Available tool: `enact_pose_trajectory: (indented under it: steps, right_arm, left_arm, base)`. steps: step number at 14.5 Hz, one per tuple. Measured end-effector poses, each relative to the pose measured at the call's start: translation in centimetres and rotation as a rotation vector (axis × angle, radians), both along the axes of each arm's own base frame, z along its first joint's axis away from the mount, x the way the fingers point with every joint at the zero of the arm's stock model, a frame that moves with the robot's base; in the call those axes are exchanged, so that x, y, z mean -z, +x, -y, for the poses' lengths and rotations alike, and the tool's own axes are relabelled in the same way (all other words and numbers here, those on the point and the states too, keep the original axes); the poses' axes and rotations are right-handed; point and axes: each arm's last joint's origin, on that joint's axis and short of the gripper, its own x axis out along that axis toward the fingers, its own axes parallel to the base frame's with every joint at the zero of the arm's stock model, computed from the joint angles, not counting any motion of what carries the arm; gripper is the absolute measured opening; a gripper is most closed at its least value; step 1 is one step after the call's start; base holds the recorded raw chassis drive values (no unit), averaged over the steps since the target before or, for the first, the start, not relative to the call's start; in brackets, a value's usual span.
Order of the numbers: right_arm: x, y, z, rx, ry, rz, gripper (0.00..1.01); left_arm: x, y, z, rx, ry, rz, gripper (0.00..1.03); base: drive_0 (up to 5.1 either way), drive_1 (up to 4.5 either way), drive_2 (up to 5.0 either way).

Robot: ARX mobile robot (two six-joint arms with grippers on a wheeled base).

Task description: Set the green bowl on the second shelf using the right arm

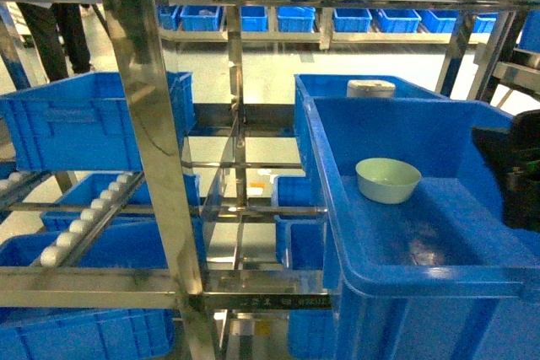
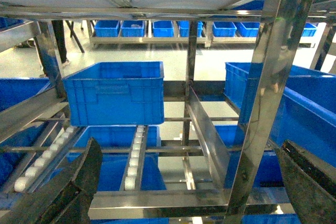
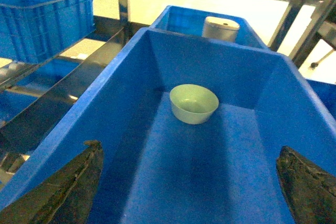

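Stainless-steel rack [image 1: 152, 124] holds the near blue crate [image 1: 472, 280] on its roller level at the right. Inside that crate, toward its far wall, the green bowl [image 3: 193, 103] sits upright on the floor. The right gripper [image 3: 189, 182] hangs spread wide above the crate's near end, holding nothing; the left gripper [image 2: 189, 182] is likewise wide apart, facing the rack.

Blue crates [image 1: 84, 120] sit on the rack levels; a white roll [image 1: 371, 88] stands in the crate behind the nearest one.
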Motion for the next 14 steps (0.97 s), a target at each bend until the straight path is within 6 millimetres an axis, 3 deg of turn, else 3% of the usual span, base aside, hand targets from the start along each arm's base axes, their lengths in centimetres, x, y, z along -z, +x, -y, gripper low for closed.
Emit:
enact_pose_trajectory:
  steps: [8, 10, 12, 14]
  right_arm:
    - [-8.3, -13.2, 5.0, 0.082, 0.043, 0.148, 0.98]
    - [-8.6, -13.8, 5.0, 0.074, 0.026, 0.177, 0.98]
    - [-6.1, -14.9, 6.0, 0.163, 0.077, 0.289, 0.61]
    - [-4.3, -14.6, 5.9, 0.160, 0.079, 0.251, 0.42]
  left_arm:
    - [0.0, 0.0, 0.0, 0.000, 0.000, 0.000, 0.98]
    - [0.0, 0.0, 0.0, 0.000, 0.000, 0.001, 0.98]
    - [0.0, 0.0, 0.0, 0.001, 0.000, 0.000, 0.98]
    - [0.0, 0.0, 0.0, 0.001, 0.000, 0.001, 0.98]
  base:
    - [0.0, 0.00, 0.0]
    - [0.0, 0.00, 0.0]
    - [0.0, 0.00, 0.0]
    - [0.0, 0.00, 0.0]
